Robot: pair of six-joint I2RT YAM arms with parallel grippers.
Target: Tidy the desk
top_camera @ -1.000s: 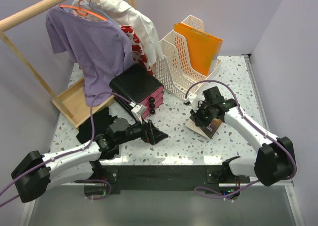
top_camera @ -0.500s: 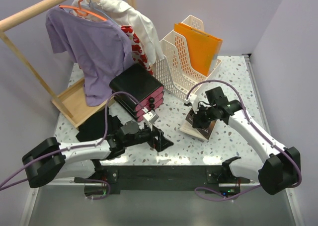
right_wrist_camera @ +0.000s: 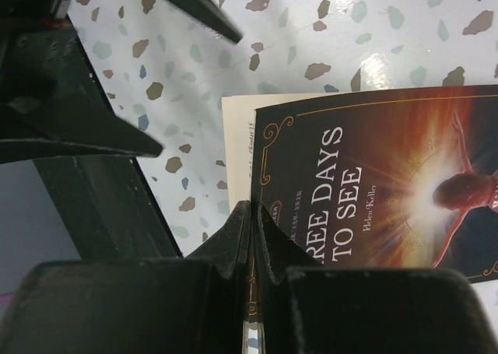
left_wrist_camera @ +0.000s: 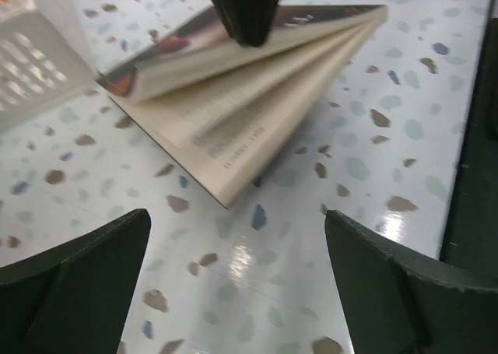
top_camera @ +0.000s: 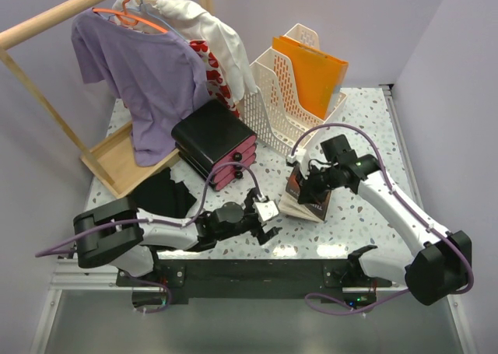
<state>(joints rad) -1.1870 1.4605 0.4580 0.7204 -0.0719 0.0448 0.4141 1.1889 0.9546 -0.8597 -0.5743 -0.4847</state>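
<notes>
- Desk (top_camera: 366, 128): a white tabletop with dark speckles and a black front edge. It fills the overhead view, with my two arm bases at 6 o'clock.
- My right gripper (right_wrist_camera: 250, 214) sits at about 4 o'clock from the desk's middle. Its fingers are pinched fully together on the edge of a book's front cover.
- The book (right_wrist_camera: 373, 183) has a dark cover with a glowing orange picture and white lettering. The readable part says "DAYS TO SEE" and "Helen Keller".
- My grip raises the cover and the pages fan open beneath it. The lowest corner reaches the desk, though I cannot tell how much of the book rests there.
- My left gripper (left_wrist_camera: 237, 218) lies low over the desk at 6 o'clock, near the front edge. Its fingers are spread as wide as they go and hold nothing. It points toward the book at its 2 o'clock, near it but apart.
- A black drawer unit (top_camera: 214, 140) with pink drawer fronts stands at 10 o'clock.
- A white slotted file rack (top_camera: 272, 97) stands at 12 to 1 o'clock, with an orange folder (top_camera: 311, 74) upright in it.
- A purple shirt (top_camera: 140, 82) on an orange hanger hangs at 10 to 11 o'clock over a light wooden rack base (top_camera: 113, 163).
- A black cloth (top_camera: 163, 194) lies at 8 o'clock.
</notes>
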